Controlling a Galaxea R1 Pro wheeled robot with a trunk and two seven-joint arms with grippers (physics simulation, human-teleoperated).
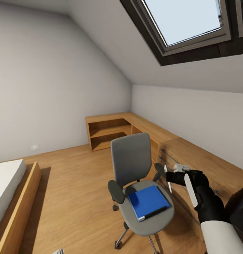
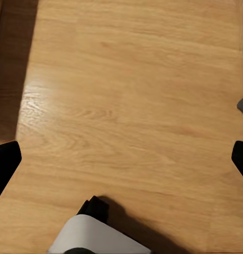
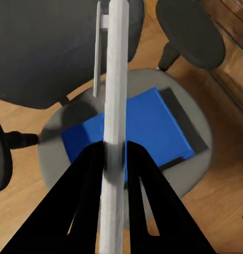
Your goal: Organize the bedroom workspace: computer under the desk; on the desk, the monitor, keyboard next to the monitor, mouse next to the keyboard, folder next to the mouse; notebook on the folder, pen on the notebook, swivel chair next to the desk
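Observation:
The grey swivel chair (image 1: 134,165) stands mid-room on the wood floor, its back toward the corner. The blue folder (image 1: 148,201) lies flat on its seat (image 3: 198,114), dark spine toward me. My right gripper (image 1: 176,177) hovers just right of the seat and above it, shut on the pen (image 3: 114,79), a white stick held crosswise between the black fingertips (image 3: 89,174). The folder (image 3: 147,127) lies below the pen. My left gripper (image 2: 121,159) is open over bare floor. The desk, monitor, keyboard, mouse, notebook and computer are out of view.
A low light-wood cabinet (image 1: 142,123) runs along the far and right walls, close behind the chair. A bed with a wooden frame (image 1: 19,197) is at the left. A sloped ceiling with a skylight (image 1: 185,21) hangs overhead. Open floor (image 1: 72,190) lies between bed and chair.

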